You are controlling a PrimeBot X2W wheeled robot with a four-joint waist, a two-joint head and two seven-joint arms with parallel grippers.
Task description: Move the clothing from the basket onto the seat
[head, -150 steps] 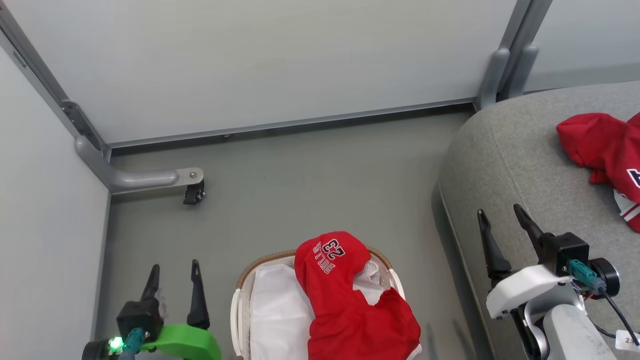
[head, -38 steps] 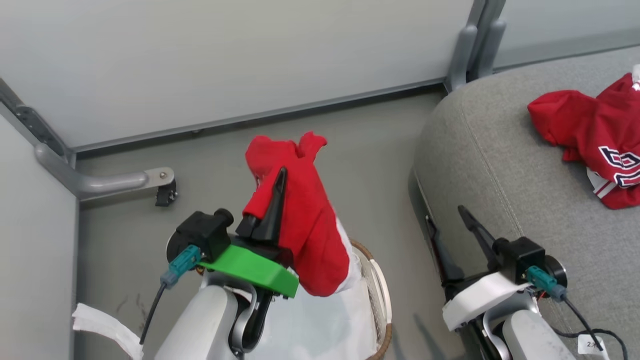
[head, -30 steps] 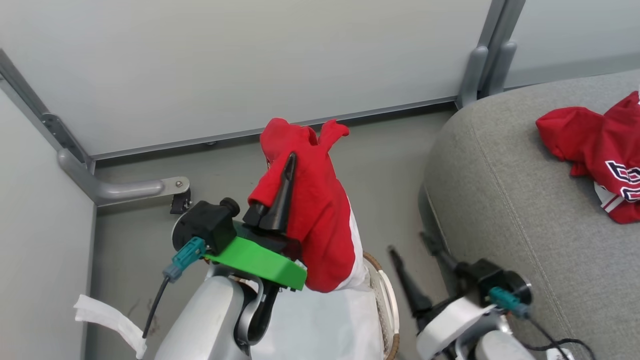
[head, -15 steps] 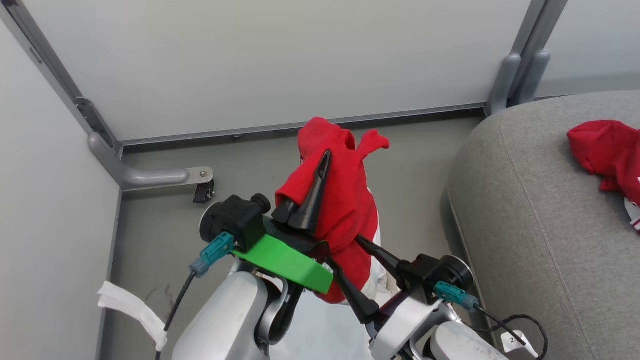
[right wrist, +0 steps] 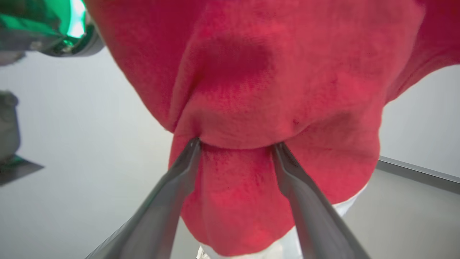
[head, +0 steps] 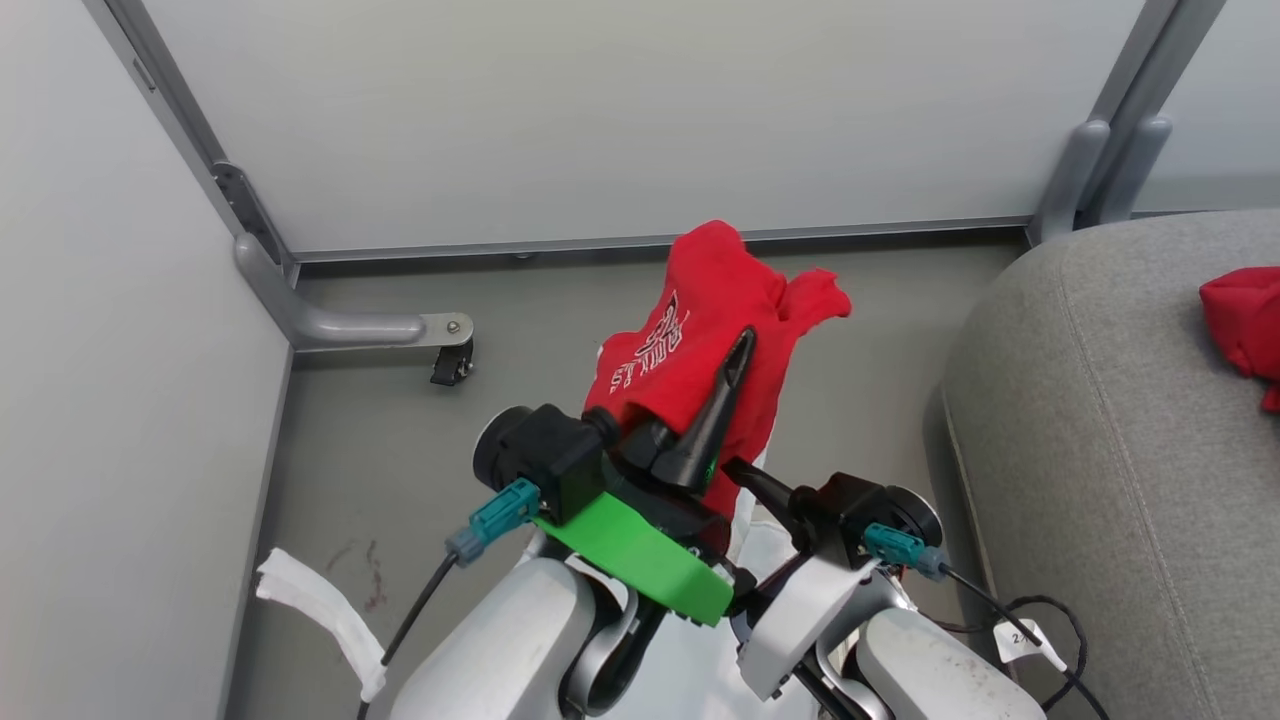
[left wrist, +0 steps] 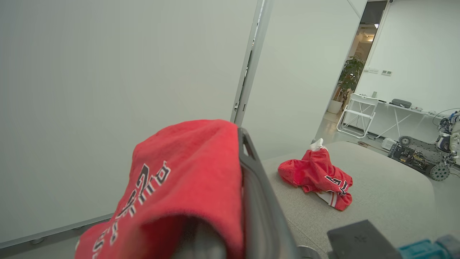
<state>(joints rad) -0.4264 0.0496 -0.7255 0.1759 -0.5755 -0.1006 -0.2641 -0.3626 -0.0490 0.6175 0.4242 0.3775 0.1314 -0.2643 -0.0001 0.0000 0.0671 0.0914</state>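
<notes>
Head downward; both wrists near shared clothing (head: pixel 700 340).

Fleecy matt clothing (head: pixel 700 330), coarse-woven seat (head: pixel 1100 450), seemingly smooth plastic left gripper (head: pixel 735 352).

We see a grey floor (head: pixel 560 330) meeting pale partition panels (head: pixel 600 110). A grey metal foot (head: pixel 370 327) carries a small black castor (head: pixel 452 365). Through the doorway stand a potted plant (left wrist: pixel 350 77), a white folding chair (left wrist: pixel 355 115) and a white desk (left wrist: pixel 406 108).
</notes>
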